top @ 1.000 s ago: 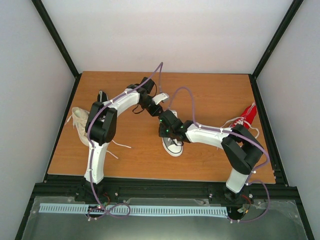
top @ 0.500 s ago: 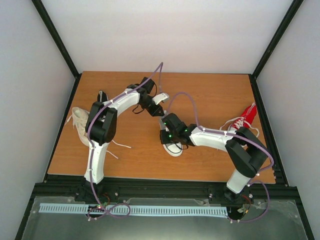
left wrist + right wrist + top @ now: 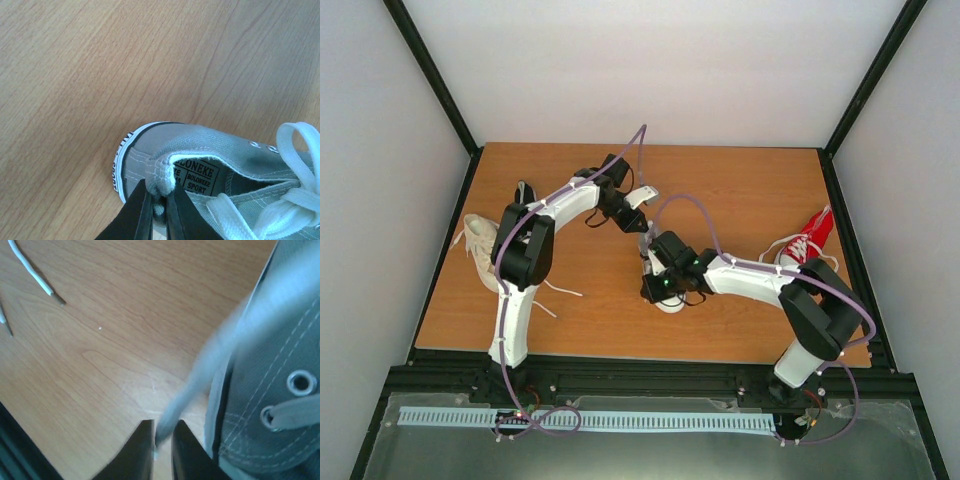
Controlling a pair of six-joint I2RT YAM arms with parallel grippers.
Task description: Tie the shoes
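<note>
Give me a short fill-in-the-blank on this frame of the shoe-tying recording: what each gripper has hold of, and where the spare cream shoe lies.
1. The left gripper is shut on the grey shoe at its ____.
2. The right gripper is pinching a white ____ of that same shoe.
3. The cream shoe lies on the ____ arm's side of the table.

Missing words: heel; lace; left.
</note>
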